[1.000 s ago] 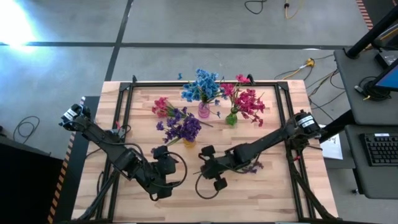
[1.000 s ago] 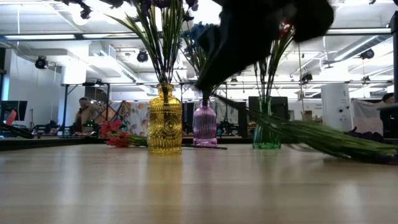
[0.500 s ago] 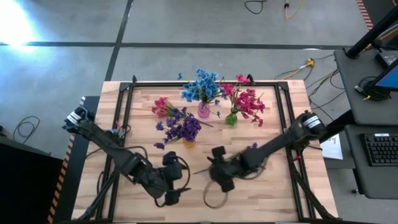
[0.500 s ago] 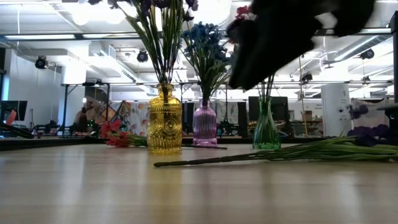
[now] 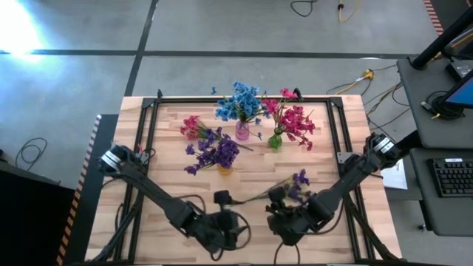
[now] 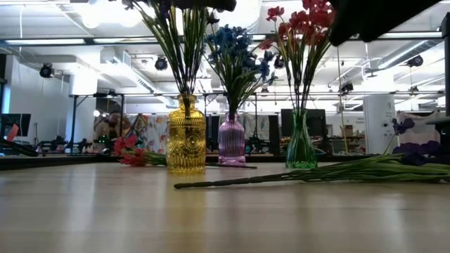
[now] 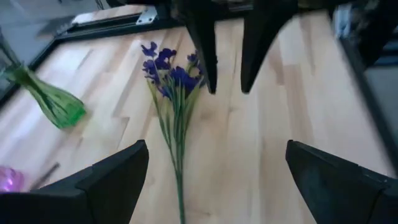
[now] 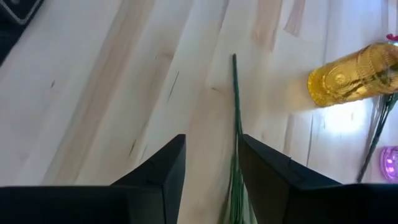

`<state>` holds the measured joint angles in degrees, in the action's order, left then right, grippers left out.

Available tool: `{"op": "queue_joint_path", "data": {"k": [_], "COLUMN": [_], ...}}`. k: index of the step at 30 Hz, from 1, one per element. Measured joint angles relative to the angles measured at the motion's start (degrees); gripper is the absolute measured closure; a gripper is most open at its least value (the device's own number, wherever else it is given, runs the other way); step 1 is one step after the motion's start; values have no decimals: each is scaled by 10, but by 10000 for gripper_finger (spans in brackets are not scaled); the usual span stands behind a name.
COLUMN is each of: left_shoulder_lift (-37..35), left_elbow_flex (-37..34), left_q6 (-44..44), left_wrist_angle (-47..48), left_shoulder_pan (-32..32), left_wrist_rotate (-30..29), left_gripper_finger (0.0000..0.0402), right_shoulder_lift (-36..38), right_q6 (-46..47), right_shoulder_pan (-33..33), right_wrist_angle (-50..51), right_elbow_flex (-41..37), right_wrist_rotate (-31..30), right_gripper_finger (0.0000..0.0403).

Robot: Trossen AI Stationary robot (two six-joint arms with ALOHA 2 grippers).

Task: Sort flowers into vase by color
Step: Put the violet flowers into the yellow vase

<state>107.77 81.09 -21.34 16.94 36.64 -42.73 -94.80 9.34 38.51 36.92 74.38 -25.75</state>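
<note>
A purple sprig (image 5: 284, 188) lies flat on the table (image 5: 325, 140), long axis diagonal — blooms toward the far right, stem tip (image 8: 234, 57) toward the yellow vase (image 5: 224, 169). The right gripper (image 5: 284, 222) hovers at its bloom end, fingers parted, holding nothing. The left gripper (image 5: 230, 231) is coming down near the stem end — wide open, empty.

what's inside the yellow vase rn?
The yellow vase holds a bunch of purple flowers on green stems. The amber glass hides the stem ends and the inside of the base.
</note>
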Motion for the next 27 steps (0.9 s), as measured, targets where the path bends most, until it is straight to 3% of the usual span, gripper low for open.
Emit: {"op": "queue_joint_path", "data": {"k": [7, 15, 22, 27], "left_shoulder_lift": [81, 88, 99, 143], "left_elbow_flex": [50, 9, -22, -15], "left_q6": [63, 94, 89, 85], "left_wrist_angle": [-60, -140, -153, -186], "left_shoulder_pan": [-21, -44, -78, -91], "left_wrist_rotate": [23, 45, 20, 43], "left_gripper_finger": [39, 45, 51, 52], "right_shoulder_lift": [10, 72, 152, 182], "right_q6": [2, 25, 31, 31], "right_shoulder_pan": [17, 38, 51, 50], "right_wrist_angle": [3, -8, -123, -171], "right_elbow_flex": [-7, -60, -159, -207], "right_wrist_rotate": [-40, -72, -105, -109], "right_gripper_finger": [250, 219, 206, 206]}}
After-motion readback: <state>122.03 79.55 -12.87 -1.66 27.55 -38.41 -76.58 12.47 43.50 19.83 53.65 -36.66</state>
